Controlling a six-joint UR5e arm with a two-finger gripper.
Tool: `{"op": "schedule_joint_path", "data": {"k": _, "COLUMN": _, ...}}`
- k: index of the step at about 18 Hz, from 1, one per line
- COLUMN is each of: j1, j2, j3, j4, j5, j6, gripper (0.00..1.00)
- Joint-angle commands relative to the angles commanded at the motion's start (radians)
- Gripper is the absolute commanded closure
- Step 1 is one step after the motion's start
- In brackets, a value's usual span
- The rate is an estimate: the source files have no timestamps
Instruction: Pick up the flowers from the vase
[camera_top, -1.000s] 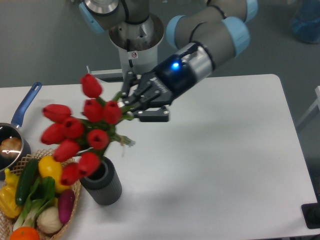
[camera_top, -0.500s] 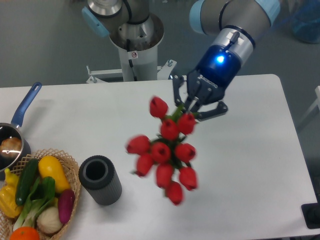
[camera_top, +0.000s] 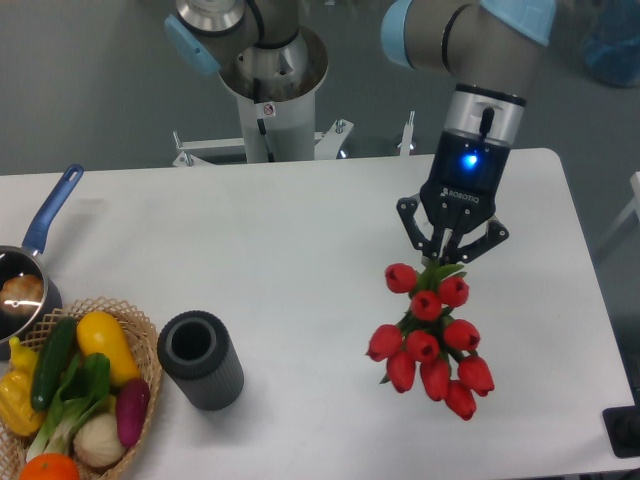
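Note:
The flowers (camera_top: 430, 343), a bunch of red tulip buds on green stems, hang buds-down over the right part of the white table (camera_top: 300, 220). My gripper (camera_top: 447, 254) is shut on their stems just above the buds. The vase (camera_top: 201, 360), a dark grey ribbed cylinder with its round mouth empty, stands at the front left, well apart from the bunch.
A wicker basket (camera_top: 150, 352) with multicoloured vegetables sits at the front left corner, touching the vase's left side. A blue-handled saucepan (camera_top: 30, 262) lies at the left edge. The robot's base (camera_top: 270, 85) rises behind the table.
The gripper has carried the flowers out of the vase and rightward across the table, turning from sideways to slanting down. The vase stayed in place, now empty.

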Motion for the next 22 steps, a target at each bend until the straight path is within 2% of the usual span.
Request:
{"op": "schedule_joint_path", "data": {"k": 4, "j1": -0.009, "j2": -0.026, "j3": -0.023, "j4": -0.002, "j5": 0.107, "j6": 0.0, "gripper": 1.0}}
{"op": "schedule_joint_path", "data": {"k": 6, "j1": -0.017, "j2": -0.028, "j3": -0.034, "j4": -0.006, "j5": 0.202, "j6": 0.0, "gripper": 0.99}}
{"op": "schedule_joint_path", "data": {"k": 13, "j1": -0.078, "j2": -0.091, "j3": 0.008, "j4": -0.041, "j5": 0.384, "j6": 0.014, "gripper": 0.99}}
{"op": "schedule_joint_path", "data": {"k": 16, "j1": -0.104, "j2": -0.092, "j3": 0.052, "j4": -0.109, "j5": 0.43, "j6": 0.066, "gripper": 0.99}}
{"op": "schedule_joint_path", "data": {"k": 18, "j1": -0.107, "j2": -0.092, "j3": 0.096, "j4": -0.187, "j5": 0.471, "j6": 0.179, "gripper": 0.99}}
{"op": "schedule_joint_path", "data": {"k": 19, "j1": -0.107, "j2": -0.092, "j3": 0.116, "j4": -0.221, "j5": 0.483, "j6": 0.186, "gripper": 1.0}}
{"op": "schedule_joint_path", "data": {"k": 20, "j1": -0.107, "j2": -0.092, "j3": 0.123, "j4": -0.241, "j5": 0.485, "j6": 0.184, "gripper": 1.0}}
{"op": "schedule_joint_path", "data": {"k": 22, "j1": -0.109, "j2": -0.089, "j3": 0.124, "j4": -0.244, "j5": 0.487, "j6": 0.189, "gripper": 1.0}}
